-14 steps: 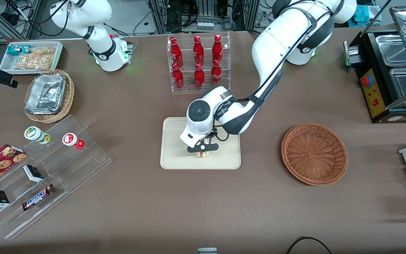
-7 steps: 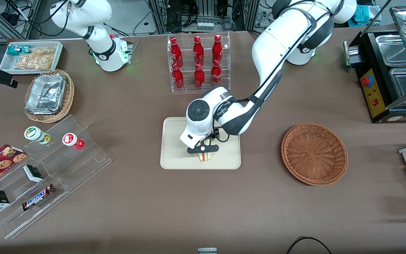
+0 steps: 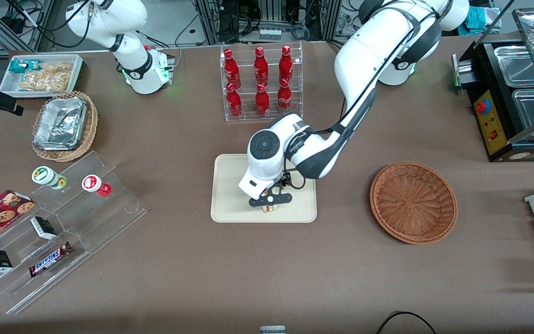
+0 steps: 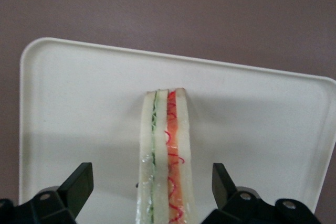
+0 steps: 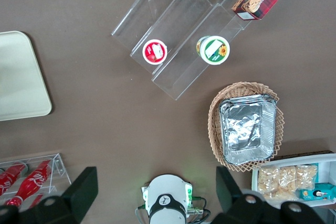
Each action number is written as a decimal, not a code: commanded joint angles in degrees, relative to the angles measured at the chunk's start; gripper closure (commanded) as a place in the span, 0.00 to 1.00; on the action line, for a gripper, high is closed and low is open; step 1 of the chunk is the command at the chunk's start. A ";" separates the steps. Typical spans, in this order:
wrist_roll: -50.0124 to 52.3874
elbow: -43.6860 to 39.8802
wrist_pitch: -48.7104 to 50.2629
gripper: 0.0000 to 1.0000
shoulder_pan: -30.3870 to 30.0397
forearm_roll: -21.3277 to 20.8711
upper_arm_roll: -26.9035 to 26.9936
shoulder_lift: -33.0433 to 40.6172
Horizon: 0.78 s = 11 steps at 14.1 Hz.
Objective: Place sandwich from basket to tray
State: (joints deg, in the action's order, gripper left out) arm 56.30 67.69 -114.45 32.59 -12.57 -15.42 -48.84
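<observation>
Item: small triangular wedge sandwich (image 4: pixel 165 156) of pale white bread with green and red-orange filling. It stands on edge on the flat cream-beige rectangular tray (image 3: pixel 230 185), cut face up, toward the tray edge nearer the front camera. Standing upright suits a two-finger pinch across the bread faces.

Item: black two-finger gripper (image 3: pixel 270 200) of the left arm. It sits directly above the sandwich, jaws spread wide, one fingertip (image 4: pixel 79 182) on each side and clear gaps between; nothing is grasped. Judged a release, with the wedge resting on its own.

Item: round reddish-brown woven wicker basket (image 3: pixel 413 202). It lies toward the working arm's end of the table, well apart from the tray, holding nothing visible. The transfer appears essentially done.
</observation>
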 commanded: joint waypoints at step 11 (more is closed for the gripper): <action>-18.29 11.85 20.39 0.00 -20.79 5.35 2.50 28.17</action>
State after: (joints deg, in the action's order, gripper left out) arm 44.90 76.56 -96.87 16.01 -9.97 -12.61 -25.16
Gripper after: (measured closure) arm 0.000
